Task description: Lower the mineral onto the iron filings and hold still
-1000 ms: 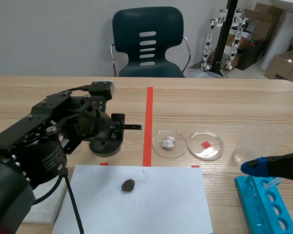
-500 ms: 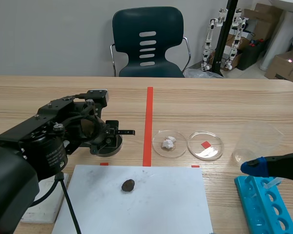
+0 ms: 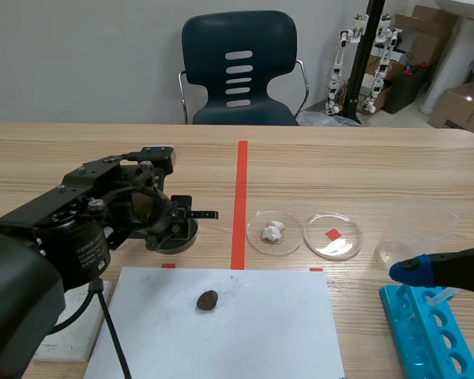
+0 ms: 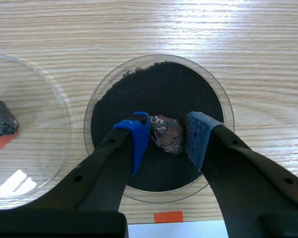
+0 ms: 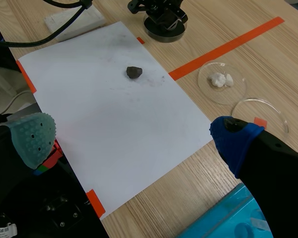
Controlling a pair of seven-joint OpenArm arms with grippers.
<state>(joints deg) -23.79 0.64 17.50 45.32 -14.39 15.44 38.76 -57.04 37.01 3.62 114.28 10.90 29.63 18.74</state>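
The worktop (image 3: 363,174) carries a white sheet (image 3: 253,339) at its near edge, with all glassware laid out beyond it. The left arm reaches in low from the left, and its left end effector (image 4: 166,141) is clenched on the mineral (image 4: 167,134), a mottled reddish-brown lump pinched between the two blue pads. The lump sits over the near-central part of the iron filings (image 4: 154,91), which fill a clear dish (image 4: 92,106) just left of the red tape line. Whether the lump's underside is touching the black bed or hanging just above it cannot be determined. The right end effector (image 5: 131,139) is released, fingers wide apart, hovering at the near right beside a blue rack (image 3: 426,335). A plastic beaker (image 3: 415,229) stands far of that rack. Two small dishes lie right of the tape, one with white lumps (image 3: 273,231), one showing a red mark (image 3: 332,235). A second dish (image 4: 39,148) beside the filings holds a dark rock (image 4: 1,119), and a dark stone (image 3: 208,300) lies on the sheet. Assessed risks: descending too far would bury the pads in the filings or shove the light dish along the worktop. Any sideways drift could strike the rim and scatter filings. A slackening grip would drop the lump.
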